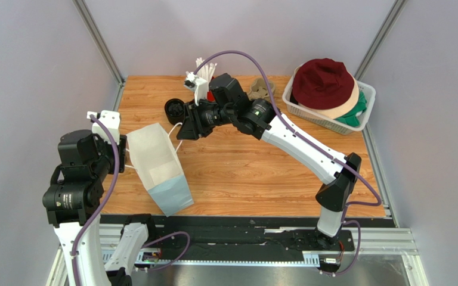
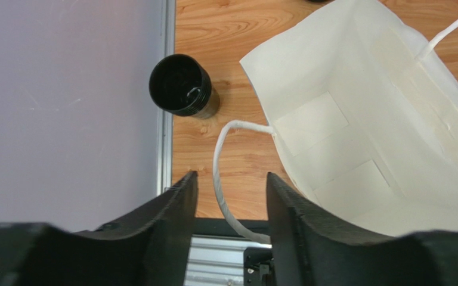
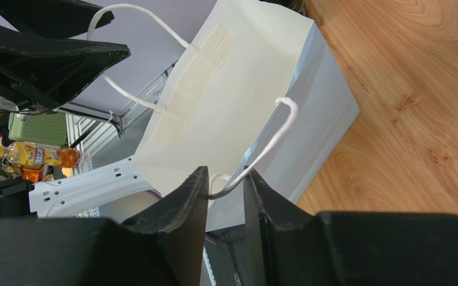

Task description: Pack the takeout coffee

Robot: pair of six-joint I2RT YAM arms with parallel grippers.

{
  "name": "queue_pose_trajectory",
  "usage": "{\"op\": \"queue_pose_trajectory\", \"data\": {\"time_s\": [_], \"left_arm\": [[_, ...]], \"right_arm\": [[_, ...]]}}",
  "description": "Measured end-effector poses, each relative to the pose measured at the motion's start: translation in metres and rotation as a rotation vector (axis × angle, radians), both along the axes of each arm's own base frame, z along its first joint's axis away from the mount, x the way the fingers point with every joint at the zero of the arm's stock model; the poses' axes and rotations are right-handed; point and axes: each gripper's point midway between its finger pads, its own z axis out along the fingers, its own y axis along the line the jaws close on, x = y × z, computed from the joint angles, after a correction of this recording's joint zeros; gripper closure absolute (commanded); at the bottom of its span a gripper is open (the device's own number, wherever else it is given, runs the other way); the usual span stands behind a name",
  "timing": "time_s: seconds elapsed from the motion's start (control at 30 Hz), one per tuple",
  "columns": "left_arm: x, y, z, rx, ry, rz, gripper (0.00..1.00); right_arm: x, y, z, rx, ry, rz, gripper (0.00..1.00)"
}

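Note:
A white paper bag is upright over the wooden table with its mouth open upward. My left gripper is open, and one bag handle loops between its fingers without touching them. A small cup, dark inside with a brownish side and no lid on it, stands by the left rail; the left arm hides it in the top view. My right gripper is at the bag's other side. Its jaws are narrowly apart, and the second handle cord crosses the gap at the tips.
A black round piece sits behind the bag next to the right gripper. A red cup of white straws stands at the back. A white basket of hats fills the back right corner. The metal rail marks the table's left edge.

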Motion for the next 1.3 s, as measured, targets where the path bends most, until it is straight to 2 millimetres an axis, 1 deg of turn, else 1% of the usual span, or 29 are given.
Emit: {"op": "queue_pose_trajectory", "data": {"time_s": [0.03,0.07,0.1,0.2,0.37,0.4,0.47,0.5,0.67,0.77,0.9,0.93,0.97,1.07,1.17,1.23,1.3], "left_arm": [[0.002,-0.001,0.000,-0.004,-0.001,-0.003,0.61],[0.003,-0.002,0.001,-0.007,-0.003,-0.008,0.64],[0.006,-0.002,0.001,-0.010,-0.006,-0.012,0.71],[0.012,-0.004,0.002,-0.019,-0.011,-0.020,0.80],[0.022,-0.006,0.004,-0.027,-0.015,-0.035,0.87],[0.024,-0.007,0.004,-0.029,-0.016,-0.040,0.92],[0.028,-0.009,0.004,-0.036,-0.018,-0.055,0.95],[0.030,-0.011,0.005,-0.040,-0.019,-0.062,0.99],[0.045,-0.019,0.007,-0.063,-0.031,-0.114,1.00],[0.058,-0.025,0.014,-0.078,-0.055,-0.153,1.00],[0.081,-0.035,0.024,-0.100,-0.087,-0.217,1.00],[0.093,-0.039,0.028,-0.112,-0.098,-0.246,1.00],[0.094,-0.039,0.028,-0.112,-0.099,-0.248,1.00],[0.114,-0.046,0.027,-0.134,-0.094,-0.292,1.00],[0.134,-0.053,0.022,-0.163,-0.076,-0.334,1.00],[0.140,-0.056,0.019,-0.179,-0.065,-0.353,1.00],[0.141,-0.060,0.018,-0.191,-0.061,-0.371,1.00]], "right_arm": [[0.000,0.000,0.000,-0.001,-0.002,-0.002,0.74],[0.001,0.000,0.000,-0.002,-0.005,-0.003,0.75],[0.002,0.000,-0.001,-0.004,-0.008,-0.006,0.76],[0.003,-0.001,0.002,-0.005,-0.021,-0.011,0.79],[0.007,-0.003,0.010,-0.004,-0.064,-0.024,0.89],[0.009,-0.004,0.012,-0.004,-0.075,-0.029,0.90],[0.010,-0.005,0.015,-0.004,-0.091,-0.036,0.92],[0.012,-0.005,0.017,-0.004,-0.099,-0.040,0.92],[0.018,-0.008,0.020,-0.013,-0.133,-0.065,0.95],[0.022,-0.010,0.019,-0.025,-0.147,-0.087,0.96],[0.028,-0.015,0.013,-0.051,-0.158,-0.124,0.96],[0.028,-0.017,0.010,-0.058,-0.160,-0.132,0.96],[0.028,-0.020,0.008,-0.067,-0.161,-0.140,0.96],[0.030,-0.025,0.007,-0.078,-0.173,-0.161,0.96],[0.032,-0.029,0.009,-0.082,-0.187,-0.179,0.96],[0.032,-0.032,0.012,-0.079,-0.194,-0.188,0.96],[0.030,-0.036,0.015,-0.077,-0.198,-0.195,0.97]]}}
